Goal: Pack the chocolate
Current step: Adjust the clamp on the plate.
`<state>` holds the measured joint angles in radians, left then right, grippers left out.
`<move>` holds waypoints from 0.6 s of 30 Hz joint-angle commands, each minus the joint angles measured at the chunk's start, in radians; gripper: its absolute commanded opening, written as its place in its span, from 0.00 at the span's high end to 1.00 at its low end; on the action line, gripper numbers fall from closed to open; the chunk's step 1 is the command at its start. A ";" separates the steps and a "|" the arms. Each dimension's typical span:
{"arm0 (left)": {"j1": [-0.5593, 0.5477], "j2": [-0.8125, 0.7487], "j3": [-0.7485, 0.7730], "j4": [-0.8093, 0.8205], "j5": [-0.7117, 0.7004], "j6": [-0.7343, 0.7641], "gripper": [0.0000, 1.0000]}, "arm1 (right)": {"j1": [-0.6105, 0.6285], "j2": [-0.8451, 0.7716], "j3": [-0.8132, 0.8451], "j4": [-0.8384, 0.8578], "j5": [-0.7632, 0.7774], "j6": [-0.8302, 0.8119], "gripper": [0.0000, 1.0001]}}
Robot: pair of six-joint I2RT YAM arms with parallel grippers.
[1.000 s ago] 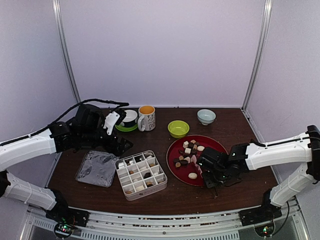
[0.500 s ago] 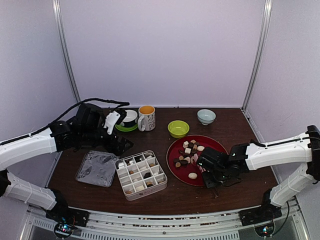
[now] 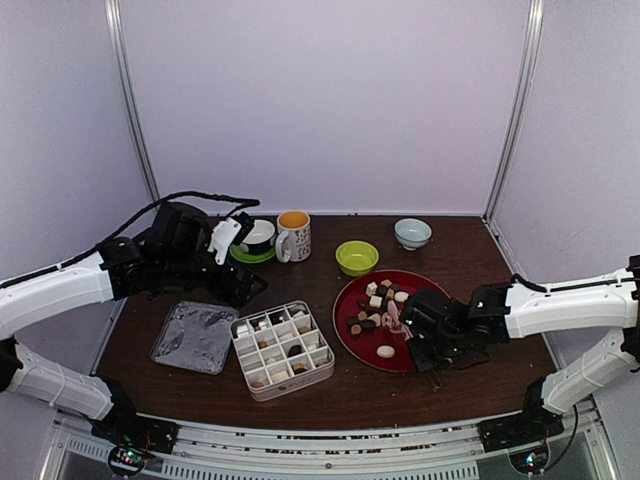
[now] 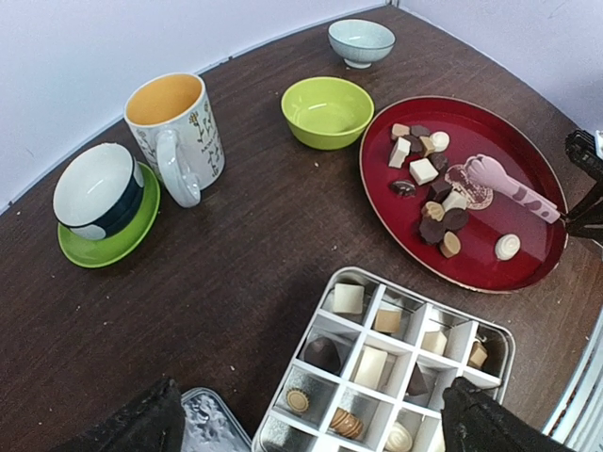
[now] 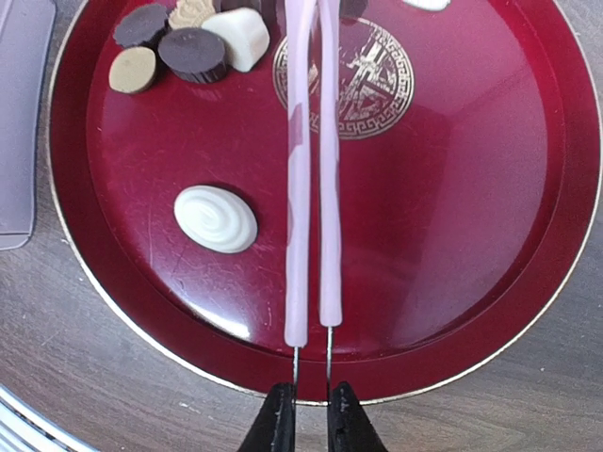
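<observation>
Packing part done, my judgement. Count in divided box: about ten chocolate pieces, some cells unfilled. Count on red plate: about fourteen unpacked. My right hand clamps one pink tongs, arms pinched. My left hand spread wide, empty, above box.

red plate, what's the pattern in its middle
A round gold medallion with a key-fret border on the dark red plate; clearest in the right wrist view.
</observation>
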<state>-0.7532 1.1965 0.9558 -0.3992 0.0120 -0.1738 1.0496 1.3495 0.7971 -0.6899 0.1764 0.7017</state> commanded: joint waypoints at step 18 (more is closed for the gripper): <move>0.006 -0.029 -0.010 0.011 0.038 -0.021 0.02 | -0.008 0.021 -0.088 0.091 -0.031 -0.036 0.67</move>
<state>-0.7532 1.1851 0.9573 -0.4023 0.0383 -0.1818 1.0470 1.3537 0.7242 -0.6201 0.1455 0.6636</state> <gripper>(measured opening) 0.978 0.303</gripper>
